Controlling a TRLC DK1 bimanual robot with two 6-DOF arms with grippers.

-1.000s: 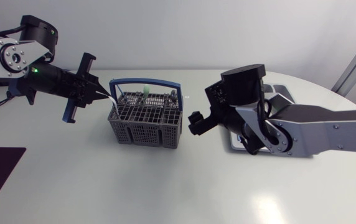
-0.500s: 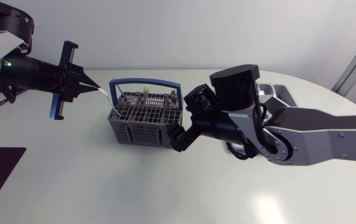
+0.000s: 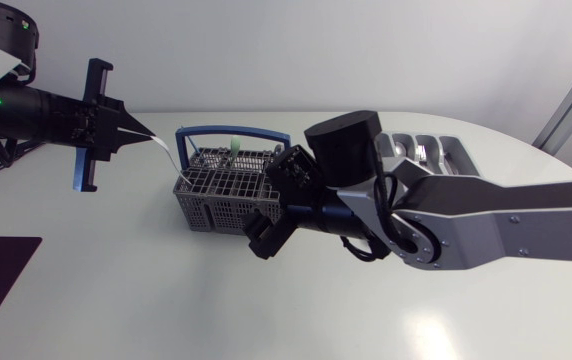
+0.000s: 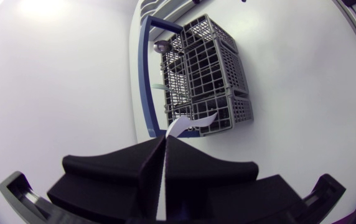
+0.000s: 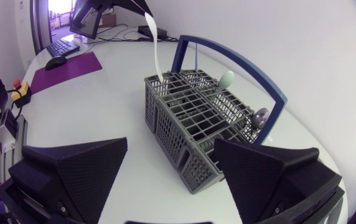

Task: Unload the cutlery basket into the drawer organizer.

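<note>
Head view, looking down on a white table [image 3: 166, 300]. At the far left, the left gripper [image 3: 126, 131] is raised above the table, its 2 fingers clenched flat on a thin white utensil [image 3: 161, 145]. The utensil slants down toward the near corner of the cutlery basket [image 3: 228, 195]. Whether its tip is clear of the rim cannot be told.

The grey mesh basket stands upright at the middle of the table, with a blue handle [image 3: 228, 130] arching over it. A pale green utensil [image 3: 234, 148] stands in one of its cells. The left wrist view also shows a round metal utensil end [image 4: 161, 45] in the basket, so at least 2 items are left inside.

The right arm reaches past the middle. The right gripper [image 3: 264, 238] is held well above the table, just beside the basket's front right corner, its fingers spread wide and holding nothing.

Behind that arm, at the right, lies the drawer organizer [image 3: 436, 148], well apart from the basket. What its compartments hold cannot be made out.

As a judgement, unloading is at an early or middle stage: 1 utensil is in hand and not yet delivered, and more wait in the basket.
</note>
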